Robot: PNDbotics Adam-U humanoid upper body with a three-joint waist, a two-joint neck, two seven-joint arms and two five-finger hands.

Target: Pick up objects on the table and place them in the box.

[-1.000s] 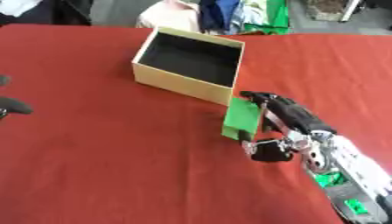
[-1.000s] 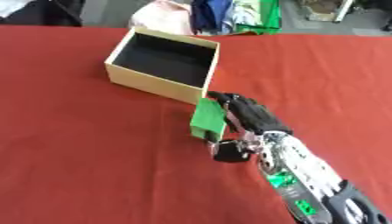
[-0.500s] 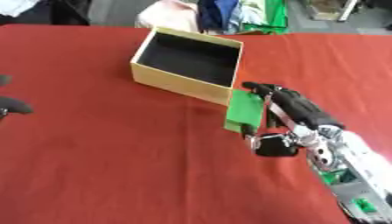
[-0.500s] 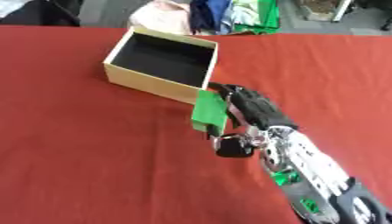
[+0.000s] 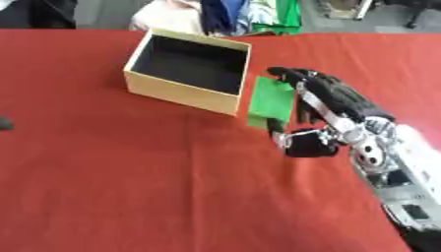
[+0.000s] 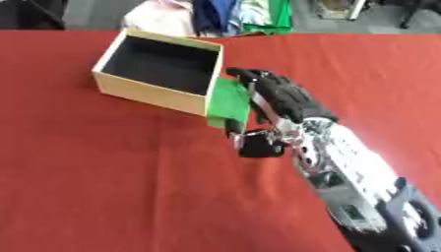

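One robot hand (image 5: 323, 106) pinching green block (image 5: 270, 101) beside box (image 5: 182, 93), dark shape (image 5: 4, 123) left-eye only.

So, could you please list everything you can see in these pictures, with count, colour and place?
box: one, tan outside and black inside, open top, on the table towards the far left of centre.
green block: one, flat, green, just right of the box's near corner, held in the right hand.
table: one, covered in red cloth, filling most of the view.
heap of cloth: one pile, white, blue and green, beyond the table's far edge.
dark thing: one, dark, at the left edge of the left eye view; too little shows to name it.
right hand: one, black and silver, coming in from the lower right, fingers and thumb pinching the green block.
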